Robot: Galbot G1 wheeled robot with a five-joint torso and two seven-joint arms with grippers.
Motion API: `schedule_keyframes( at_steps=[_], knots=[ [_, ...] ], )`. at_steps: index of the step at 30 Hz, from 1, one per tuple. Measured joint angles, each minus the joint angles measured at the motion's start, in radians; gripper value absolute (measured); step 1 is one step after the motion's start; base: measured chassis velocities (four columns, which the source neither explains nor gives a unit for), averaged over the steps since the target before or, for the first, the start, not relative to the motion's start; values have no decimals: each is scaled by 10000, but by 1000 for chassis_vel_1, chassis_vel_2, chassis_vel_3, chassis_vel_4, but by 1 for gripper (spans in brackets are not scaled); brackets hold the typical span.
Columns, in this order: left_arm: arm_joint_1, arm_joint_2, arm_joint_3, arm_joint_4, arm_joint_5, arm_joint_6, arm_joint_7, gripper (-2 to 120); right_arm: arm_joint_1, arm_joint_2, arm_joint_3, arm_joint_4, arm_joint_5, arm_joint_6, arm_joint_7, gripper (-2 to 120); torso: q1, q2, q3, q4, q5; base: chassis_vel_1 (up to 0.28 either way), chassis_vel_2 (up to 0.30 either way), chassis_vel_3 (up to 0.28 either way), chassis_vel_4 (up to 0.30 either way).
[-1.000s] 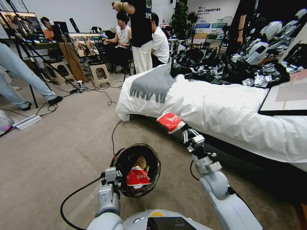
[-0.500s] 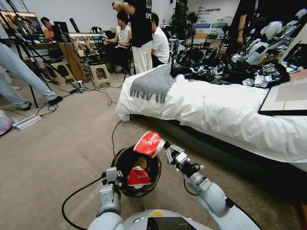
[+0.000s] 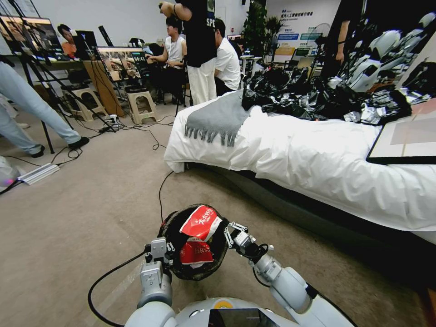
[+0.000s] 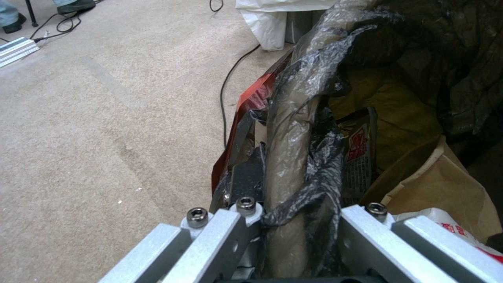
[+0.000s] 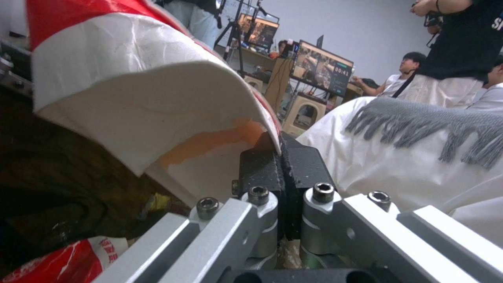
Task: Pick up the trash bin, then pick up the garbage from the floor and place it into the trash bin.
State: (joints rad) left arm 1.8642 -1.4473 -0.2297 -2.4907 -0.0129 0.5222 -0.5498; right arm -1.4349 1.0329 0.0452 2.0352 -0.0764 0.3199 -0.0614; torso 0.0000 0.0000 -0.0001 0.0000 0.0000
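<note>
Right gripper (image 3: 225, 230), black pads pressed together on one edge of a red-and-white crinkled snack wrapper (image 3: 200, 222), no gap between pads (image 5: 261, 167) in the right wrist view. Wrapper held over the open mouth of the small round trash bin (image 3: 169, 223) lined with a black crinkly bag, bowed into a curved sheet, white inner face and an orange smear (image 5: 157, 106) turned toward the wrist camera, red printed face up toward the head camera. Long axis of the wrapper running from the pinched edge at the bin's right rim out across the mouth toward the far rim, free end tilted slightly upward.

Left gripper (image 3: 160, 256) at the bin's near left rim, closed on it: rim wall and folded-over black bag (image 4: 293, 157) clamped between the two fingers (image 4: 246, 177) in the left wrist view, one finger outside the bin, the other inside. Bin tipped so that its mouth faces up and toward the head camera, held above beige carpet (image 3: 81, 213).

Inside the bin, below the held wrapper: a second red snack wrapper (image 3: 194, 252) with white print, a crumpled brown paper bag (image 4: 435, 188), a dark printed packet (image 4: 359, 153) upright against the inner wall near the clamped rim.

Beyond the bin, a black cable (image 3: 161, 190) across the carpet; to the bin's far right, a bed under a white cover (image 3: 318, 159) with a grey fringed scarf (image 3: 218, 119) draped over its corner.
</note>
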Motion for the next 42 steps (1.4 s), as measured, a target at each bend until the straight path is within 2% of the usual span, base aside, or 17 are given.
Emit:
schedule_keyframes(
  at_steps=[9, 10, 11, 13, 14, 15, 16, 17, 19, 22, 23, 25, 27, 30, 31, 35, 42],
  knots=[
    [-2, 0, 25, 0, -3, 1, 1, 1, 38, 46, -185, -360, -253, -29, 18, 0, 0, 0, 0, -1, 0, 0, 0, 0, 0],
    [2, 2, 27, -5, -2, 1, 0, 1, 34, 31, -210, -406, -330, -42, 10, 1, 0, 0, 1, 0, 0, 0, 0, 0, 0],
    [2, 4, 28, -10, -3, 1, 1, 1, 30, 18, -225, -430, -389, -64, 2, 7, 0, 0, 0, 0, 0, 0, 0, 0, 0],
    [2, 4, 29, -12, -3, 1, 2, 1, 29, 16, -230, -431, -403, -66, 0, 7, 0, 0, 1, 0, 1, 0, 0, 0, 0],
    [-1, 7, 30, -23, -3, 0, 6, 1, 24, -7, -239, -439, -457, -92, -5, 16, 0, 0, 0, 0, 0, 0, 0, 0, 0],
    [-1, 7, 30, -23, -3, 0, 6, 1, 24, -7, -239, -439, -457, -92, -5, 16, 0, 0, 0, 0, 0, 0, 0, 0, 0],
    [-6, 13, 51, -34, -9, -4, 27, 1, -7, -79, -247, -413, -571, -101, -38, 28, 0, 0, 0, -2, 0, 0, 0, 0, 0],
    [-14, 13, 46, -34, -9, -3, 21, 1, -37, -107, -247, -372, -613, -101, -48, 36, 0, 1, 0, 1, 1, 0, 0, 0, 0],
    [-20, 13, 46, -34, -8, -2, 22, 1, -51, -116, -246, -358, -628, -101, -51, 39, 0, 0, 1, 0, 0, 0, 0, 0, 0],
    [-37, 13, 51, -34, -8, -3, 27, 1, -66, -113, -232, -326, -699, -98, -76, 52, 0, 0, 0, -1, 0, 0, 0, 0, 0],
    [-37, 13, 51, -34, -8, -3, 27, 1, -66, -113, -232, -326, -699, -98, -76, 52, 0, 0, 0, -1, 0, 0, 0, 0, 0],
    [-50, 12, 51, -36, -12, 4, 27, 1, -60, -104, -227, -295, -742, -98, -91, 64, 0, 0, 0, -1, 0, 0, 0, 0, 0],
    [-56, 12, 51, -40, -13, 8, 28, 1, -54, -100, -227, -283, -764, -99, -99, 68, 0, 0, 0, 0, 0, 0, 0, 0, 0],
    [-64, 9, 50, -56, -20, 20, 29, 1, -41, -93, -233, -245, -804, -102, -116, 82, 0, 0, 0, 0, 1, 0, 0, 0, 0],
    [-64, 9, 50, -56, -20, 20, 29, 1, -41, -93, -233, -245, -804, -102, -116, 82, 0, 0, 0, 0, 1, 0, 0, 0, 0],
    [-87, 8, 46, -58, -24, 40, 34, 1, -56, -107, -212, -159, -871, -101, -127, 100, 0, 0, 1, -1, 0, 0, 0, 0, 0],
    [-93, 3, 43, -60, -29, 59, 41, 1, -83, -106, 58, 88, -902, -55, -149, 111, 0, 0, 1, 0, 1, 0, 0, 0, 0]
  ],
)
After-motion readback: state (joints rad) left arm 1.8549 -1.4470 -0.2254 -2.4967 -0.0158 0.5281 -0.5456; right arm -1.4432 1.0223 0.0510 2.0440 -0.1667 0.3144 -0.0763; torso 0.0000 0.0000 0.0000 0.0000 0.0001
